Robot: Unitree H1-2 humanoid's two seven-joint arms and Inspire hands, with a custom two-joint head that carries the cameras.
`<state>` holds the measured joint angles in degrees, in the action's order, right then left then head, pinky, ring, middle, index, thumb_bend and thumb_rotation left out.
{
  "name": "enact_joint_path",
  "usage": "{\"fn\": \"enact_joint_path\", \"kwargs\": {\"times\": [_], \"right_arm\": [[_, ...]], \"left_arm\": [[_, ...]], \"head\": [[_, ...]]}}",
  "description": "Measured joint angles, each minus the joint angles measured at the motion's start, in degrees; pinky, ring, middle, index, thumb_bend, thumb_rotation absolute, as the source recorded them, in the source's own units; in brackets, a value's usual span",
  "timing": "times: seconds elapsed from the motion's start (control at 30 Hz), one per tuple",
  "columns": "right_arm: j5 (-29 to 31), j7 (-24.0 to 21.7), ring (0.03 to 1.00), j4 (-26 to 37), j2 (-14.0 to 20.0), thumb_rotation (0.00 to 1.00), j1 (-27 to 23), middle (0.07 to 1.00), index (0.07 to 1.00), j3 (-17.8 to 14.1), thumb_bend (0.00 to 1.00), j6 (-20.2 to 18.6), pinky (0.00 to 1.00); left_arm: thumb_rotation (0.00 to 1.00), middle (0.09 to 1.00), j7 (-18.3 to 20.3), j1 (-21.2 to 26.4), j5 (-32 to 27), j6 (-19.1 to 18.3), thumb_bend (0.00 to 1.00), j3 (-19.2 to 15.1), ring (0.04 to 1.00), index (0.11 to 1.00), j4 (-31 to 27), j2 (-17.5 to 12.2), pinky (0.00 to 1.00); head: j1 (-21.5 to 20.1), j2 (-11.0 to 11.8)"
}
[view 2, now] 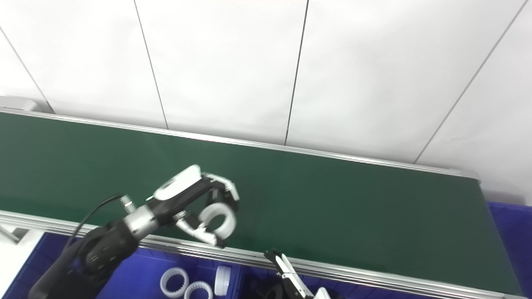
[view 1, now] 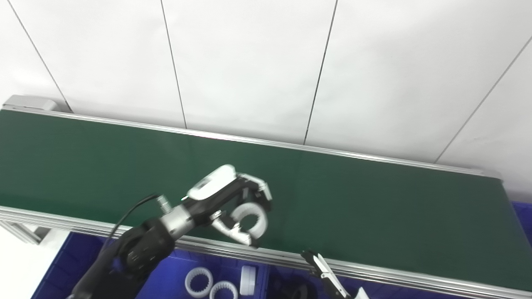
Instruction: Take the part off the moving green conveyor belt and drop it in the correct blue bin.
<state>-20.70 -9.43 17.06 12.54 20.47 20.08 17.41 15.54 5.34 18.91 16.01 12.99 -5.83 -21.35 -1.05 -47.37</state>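
gripping a white ring (view 1: 250,219) over the belt (view 1: 374,199), the left hand (view 1: 226,199) has fingers curled loosely around it; it might slip before reaching the bin (view 1: 174,282). right hand (view 1: 326,274): grip unclear.

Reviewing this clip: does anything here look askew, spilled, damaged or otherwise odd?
Nothing stands out. The left hand holds a white ring part over the green belt's near edge. White rings lie in the blue bin below. Only the right hand's fingertips show.

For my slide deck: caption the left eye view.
Left hand grips a white ring above the green conveyor belt, blue bin below.
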Motion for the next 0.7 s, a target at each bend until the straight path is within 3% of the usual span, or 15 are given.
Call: {"fn": "enact_joint_path", "kwargs": {"times": [0.03,0.1,0.3,0.43,0.7], "right_arm": [[0.0,-0.4,0.980,1.0,0.0,0.94,-0.2,1.000,0.981,-0.1,0.37,-1.3,0.91],[0.3,-1.4,0.982,2.8,-0.1,0.95,-1.2,1.000,0.985,-0.5,0.39,-3.1,0.92],[1.6,-2.5,0.967,3.6,-0.8,0.90,-4.2,1.000,0.979,-1.2,0.41,-7.8,0.89],[1.6,-2.6,0.969,3.6,-0.9,0.90,-3.1,1.000,0.978,-1.2,0.41,-8.4,0.90],[1.4,-2.6,0.967,5.0,-1.5,0.90,-2.9,1.000,0.975,-1.2,0.40,-8.8,0.89]], "left_arm": [[0.00,0.515,0.5,-0.6,-0.6,-1.3,0.46,-0.5,0.482,0.505,-1.5,-0.3,0.36],[0.00,0.476,1.4,-1.6,-1.5,-3.2,0.47,-2.0,0.493,0.507,-4.6,-1.3,0.37],[0.00,0.515,1.6,-3.7,-3.9,-2.0,0.47,-2.9,0.446,0.528,-1.2,-2.3,0.33],[0.00,0.515,1.7,-6.8,-4.0,-1.8,0.47,-2.1,0.449,0.527,-0.6,-1.6,0.33],[0.00,0.515,2.3,-7.1,-2.4,-1.7,0.47,-2.1,0.444,0.529,-1.2,-1.7,0.33]], "head": [[-1.7,-4.0],[-4.0,-5.3],[-4.3,-4.7],[-4.6,-4.3],[-4.6,-4.1]]}}
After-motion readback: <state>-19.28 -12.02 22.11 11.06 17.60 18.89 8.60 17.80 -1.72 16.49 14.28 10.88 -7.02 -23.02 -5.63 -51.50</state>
